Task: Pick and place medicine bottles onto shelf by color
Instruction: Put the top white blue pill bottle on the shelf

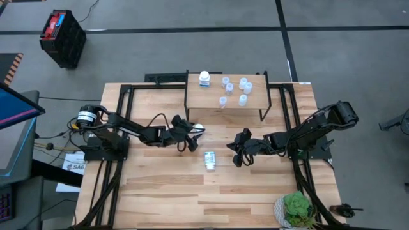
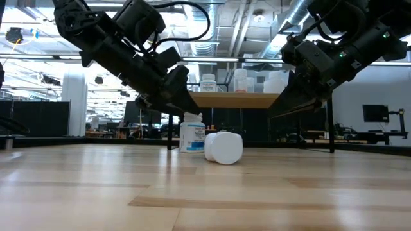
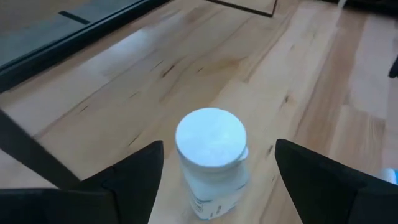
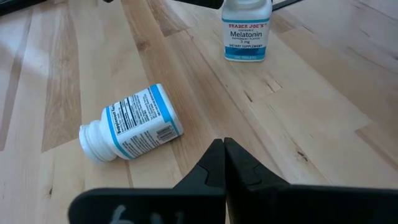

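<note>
A white bottle [image 2: 223, 147] lies tipped on the table [image 1: 255, 191] centre. At its ten o'clock, the left end effector [image 1: 194, 137] spreads wide around an upright bottle [image 3: 211, 158], ungripped. The right end effector [image 1: 238, 155], at three o'clock, is closed, empty. The shelf [image 1: 255, 110] at twelve o'clock holds seven bottles.

White bottle [image 4: 132, 132] wearing a blue-banded label is lying on the pale striped-wood worktop [image 4: 311, 124]; black fingers [image 3: 134, 177].

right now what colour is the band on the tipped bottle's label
Blue, on a white label; the tipped bottle shows best in the right wrist view.
</note>
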Controlling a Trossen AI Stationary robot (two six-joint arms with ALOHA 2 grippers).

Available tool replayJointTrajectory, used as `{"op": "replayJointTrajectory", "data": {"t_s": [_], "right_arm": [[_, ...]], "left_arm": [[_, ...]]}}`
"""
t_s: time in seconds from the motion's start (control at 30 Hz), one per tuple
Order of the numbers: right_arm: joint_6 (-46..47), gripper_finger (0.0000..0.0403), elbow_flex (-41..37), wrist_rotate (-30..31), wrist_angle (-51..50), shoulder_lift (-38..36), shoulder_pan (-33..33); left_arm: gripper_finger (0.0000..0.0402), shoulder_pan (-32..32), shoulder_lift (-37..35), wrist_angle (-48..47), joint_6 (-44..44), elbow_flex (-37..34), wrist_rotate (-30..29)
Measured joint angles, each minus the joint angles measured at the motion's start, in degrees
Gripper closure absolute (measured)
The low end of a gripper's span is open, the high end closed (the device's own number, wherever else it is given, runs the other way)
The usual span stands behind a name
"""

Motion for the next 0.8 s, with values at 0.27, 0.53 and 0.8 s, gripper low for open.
{"op": "replayJointTrajectory", "data": {"t_s": [0.27, 0.53, 0.8], "right_arm": [[0.0, 0.0394, 0.0, 0.0, 0.1, 0.0, 0.0], [0.0, 0.0394, 0.0, 0.0, 0.3, 0.0, 0.0], [0.0, 0.0394, 0.0, 0.0, 0.3, 0.0, 0.0]], "left_arm": [[0.0123, 0.1, 0.0, -0.1, 1.9, 0.0, 3.8], [0.0126, 0.4, 0.0, -0.6, 2.3, 0.0, 0.4], [0.0126, 0.3, 0.0, -3.1, 2.0, 0.0, -3.5]]}}
